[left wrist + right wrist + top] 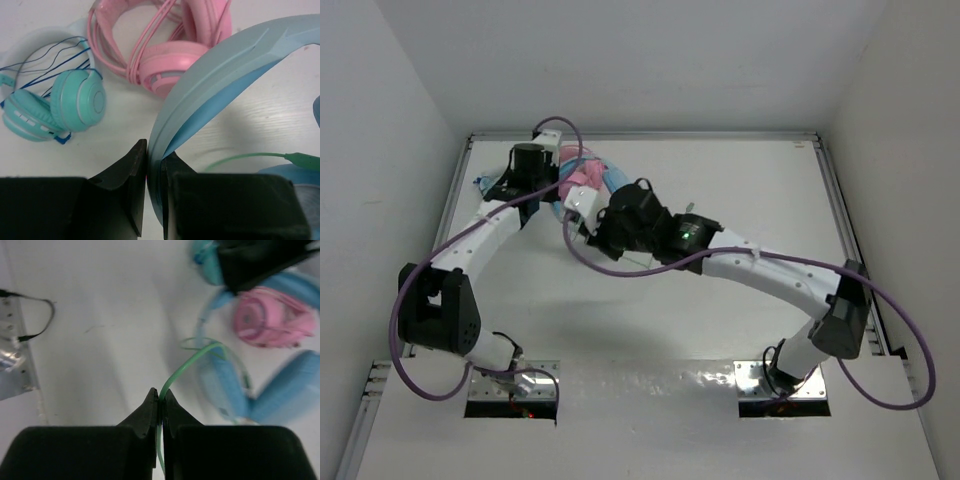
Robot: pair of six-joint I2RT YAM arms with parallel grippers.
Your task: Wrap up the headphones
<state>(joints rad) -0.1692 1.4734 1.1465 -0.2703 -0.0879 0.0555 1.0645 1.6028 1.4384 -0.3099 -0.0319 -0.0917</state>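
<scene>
The left arm (485,232) and right arm (790,275) are made of white links and black joints; purple cables (392,335) are looped along them.

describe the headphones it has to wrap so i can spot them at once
Toward the far left of the white table sit three headphones. The target is the largest, the light-blue headphones, its wide headband clamped in the left arm's jaws. Unlike the pink headphones and small teal headphones beside it, it trails a thin pale-green cable.
</scene>
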